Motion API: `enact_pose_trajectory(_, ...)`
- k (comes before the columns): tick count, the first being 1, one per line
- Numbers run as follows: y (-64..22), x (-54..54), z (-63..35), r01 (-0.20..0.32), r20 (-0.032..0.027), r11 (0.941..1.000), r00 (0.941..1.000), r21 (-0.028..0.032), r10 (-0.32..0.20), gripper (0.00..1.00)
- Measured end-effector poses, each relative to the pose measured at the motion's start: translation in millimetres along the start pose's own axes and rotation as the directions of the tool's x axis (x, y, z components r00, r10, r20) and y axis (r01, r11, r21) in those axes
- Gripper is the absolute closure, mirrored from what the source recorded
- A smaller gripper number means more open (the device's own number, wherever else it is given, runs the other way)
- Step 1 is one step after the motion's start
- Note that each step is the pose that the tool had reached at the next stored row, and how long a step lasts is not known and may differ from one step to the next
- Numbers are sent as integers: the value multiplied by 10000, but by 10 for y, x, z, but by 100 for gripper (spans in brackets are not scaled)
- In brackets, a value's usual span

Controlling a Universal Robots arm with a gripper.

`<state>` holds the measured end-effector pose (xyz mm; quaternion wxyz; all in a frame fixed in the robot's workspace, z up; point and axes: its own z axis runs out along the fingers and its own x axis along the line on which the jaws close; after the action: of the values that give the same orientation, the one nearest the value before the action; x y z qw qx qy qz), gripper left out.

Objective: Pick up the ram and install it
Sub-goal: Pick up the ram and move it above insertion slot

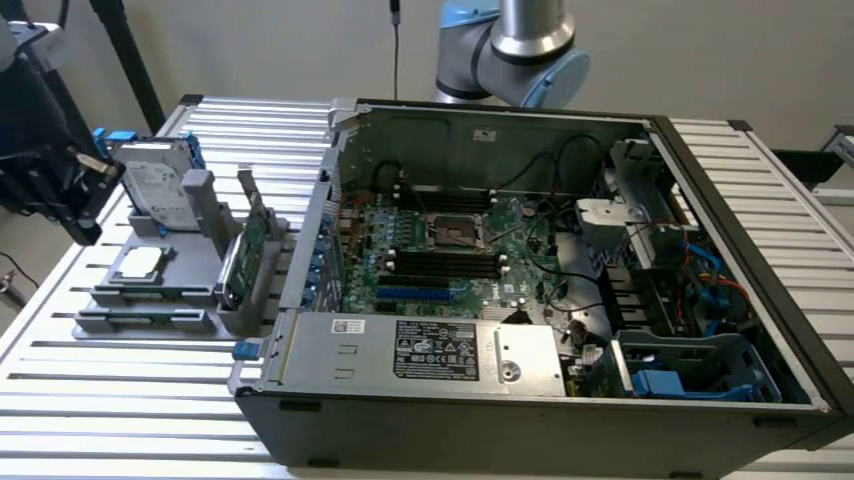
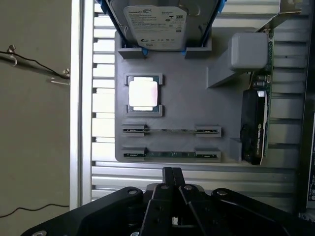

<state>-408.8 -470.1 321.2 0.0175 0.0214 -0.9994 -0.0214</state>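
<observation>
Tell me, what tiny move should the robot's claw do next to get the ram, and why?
Probably open up first. The gripper is shut and hangs apart from the ram, which stands on edge in the grey holder, in the slot nearest it. Shut jaws could not straddle that thin stick.

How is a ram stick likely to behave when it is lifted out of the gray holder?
The ram looks thin and flat, so it is probably stiff and light. It stands on edge in the gray holder, so it may jam if pulled askew.
</observation>
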Motion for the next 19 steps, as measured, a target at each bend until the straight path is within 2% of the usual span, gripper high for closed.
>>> enact_pose_trajectory(5, -1, 0, 18, 912, -41, 9958, 9958, 29, -912, 89)
enact_pose_trajectory(10, -2, -1, 36, 1801, -83, 9836, 9836, 54, -1801, 89)
enact_pose_trajectory(15, -2, -2, 53, 2686, -130, 9632, 9632, 75, -2685, 89)
enact_pose_trajectory(19, -3, -2, 68, 3387, -167, 9408, 9408, 89, -3385, 89)
